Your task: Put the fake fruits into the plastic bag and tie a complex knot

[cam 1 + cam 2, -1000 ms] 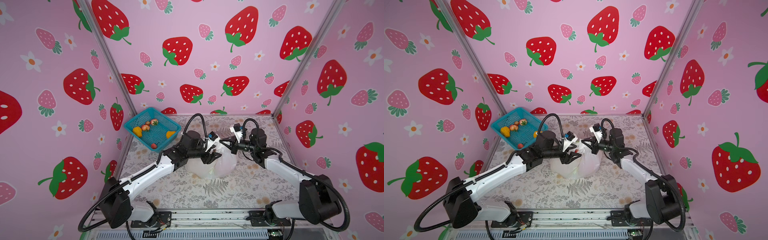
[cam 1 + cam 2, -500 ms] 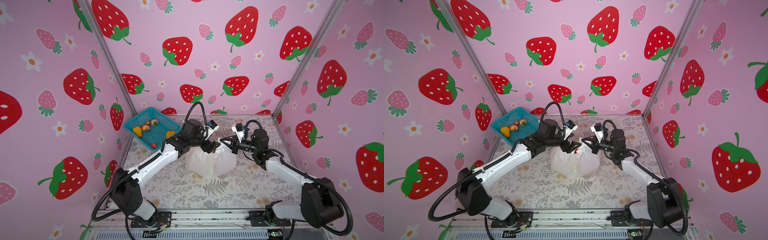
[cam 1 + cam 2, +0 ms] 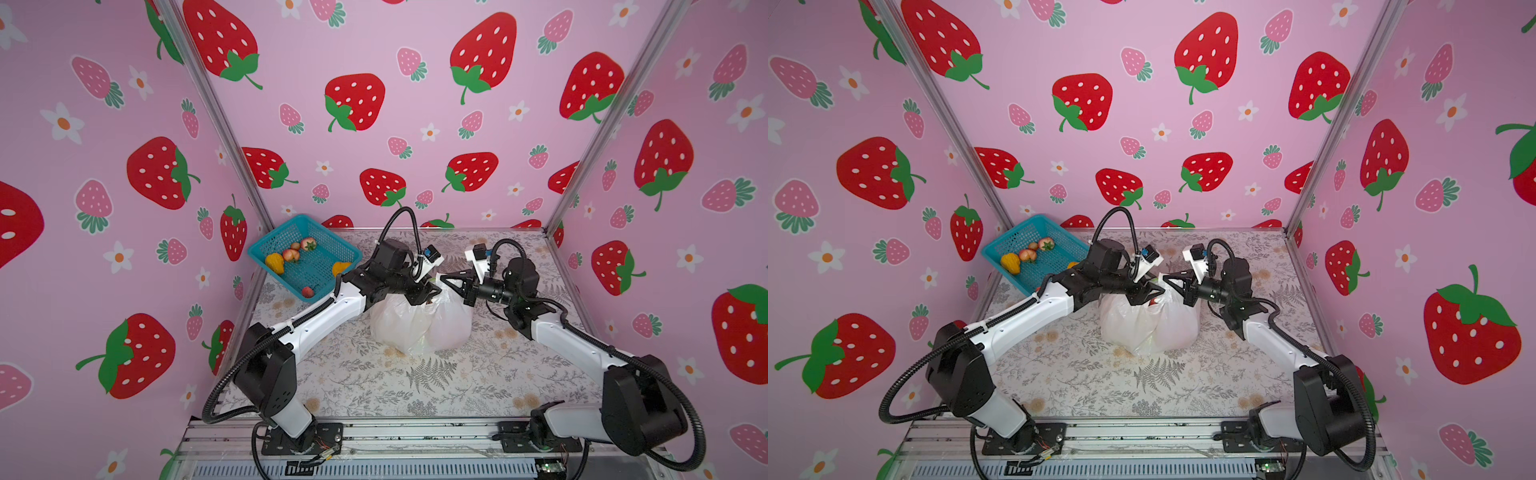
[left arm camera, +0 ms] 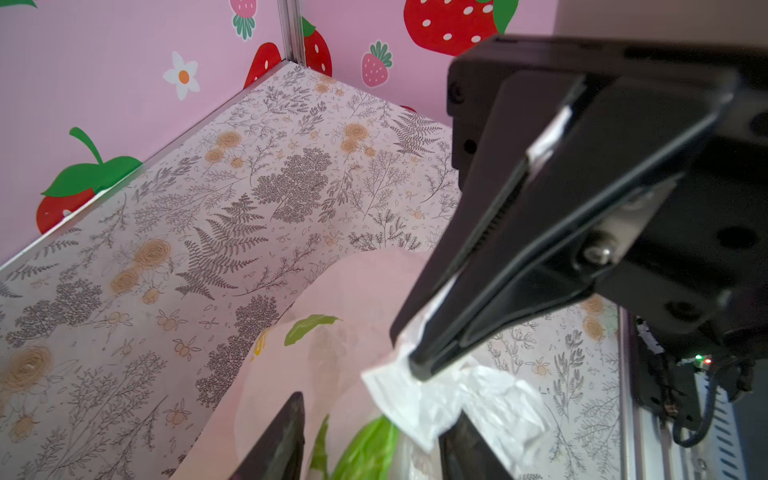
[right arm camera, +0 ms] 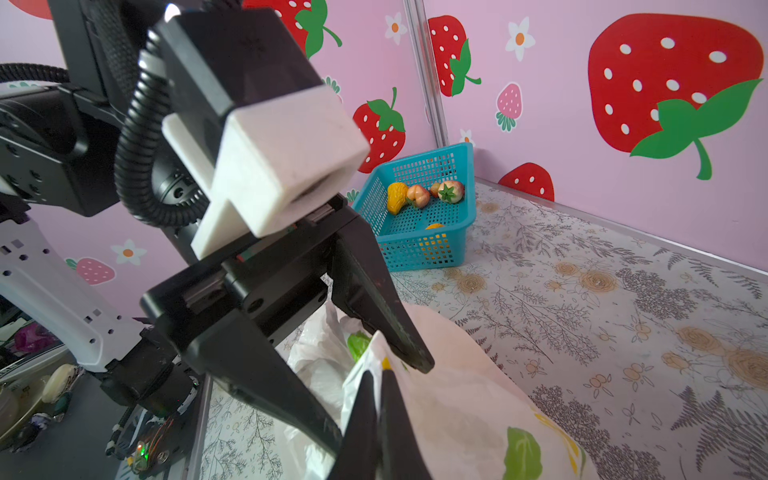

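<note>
The plastic bag (image 3: 415, 328) stands bulging on the table (image 3: 374, 386) right beneath both sets of my fingers, with its gathered top rising to meet them. My right fingers (image 4: 417, 363) are pressed together on a crumpled white strip of that top, and the film sticks out past their tips. My left fingers (image 3: 429, 292) are spread and face the right ones tip to tip. One finger stands on either side of the pinched strip and the bag's mouth, and I cannot tell whether they touch the film. Something green shows between them; I cannot say whether it is fruit or printed leaf. The fake fruits (image 3: 291, 254) I can see are yellow, peach, strawberry, orange and one small red. They lie in a teal basket (image 3: 322, 272) well apart from my left fingers, on the side away from my right ones, against the pink wall (image 3: 374, 62).
</note>
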### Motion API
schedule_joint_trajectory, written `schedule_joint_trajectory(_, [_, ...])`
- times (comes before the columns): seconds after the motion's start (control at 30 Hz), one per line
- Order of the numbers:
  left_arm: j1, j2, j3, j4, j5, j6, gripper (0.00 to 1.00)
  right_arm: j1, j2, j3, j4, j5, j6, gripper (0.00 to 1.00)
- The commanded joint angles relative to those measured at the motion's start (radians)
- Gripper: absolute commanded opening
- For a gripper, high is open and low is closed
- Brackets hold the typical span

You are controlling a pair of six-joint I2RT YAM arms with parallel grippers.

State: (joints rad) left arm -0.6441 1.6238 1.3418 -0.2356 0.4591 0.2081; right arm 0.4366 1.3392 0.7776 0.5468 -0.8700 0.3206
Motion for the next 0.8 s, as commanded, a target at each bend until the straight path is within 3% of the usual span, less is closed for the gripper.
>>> schedule_joint_trajectory(0.0, [0.009,0.012,0.04,0.027,0.044,0.007,0.39,0.005,-0.011,-0.001,0.041,0.001,0.004,0.0])
schedule_joint_trajectory(0.1, [0.016,0.008,0.033,0.012,0.046,0.046,0.22,0.005,-0.017,0.0,0.02,0.015,-0.018,0.0])
schedule_joint_trajectory(0.23, [0.025,0.008,0.031,0.0,0.079,0.107,0.09,0.005,-0.019,0.006,0.001,0.017,-0.063,0.0])
schedule_joint_trajectory(0.37, [0.029,0.003,0.04,-0.03,0.084,0.217,0.01,0.004,-0.022,0.008,-0.041,0.024,-0.161,0.14])
schedule_joint_trajectory(0.57, [0.045,-0.012,0.035,-0.034,0.097,0.307,0.0,0.004,-0.019,0.018,-0.104,0.007,-0.305,0.35])
schedule_joint_trajectory(0.77, [0.05,-0.025,0.021,-0.033,0.121,0.347,0.0,0.004,0.019,0.063,-0.205,-0.045,-0.419,0.45])
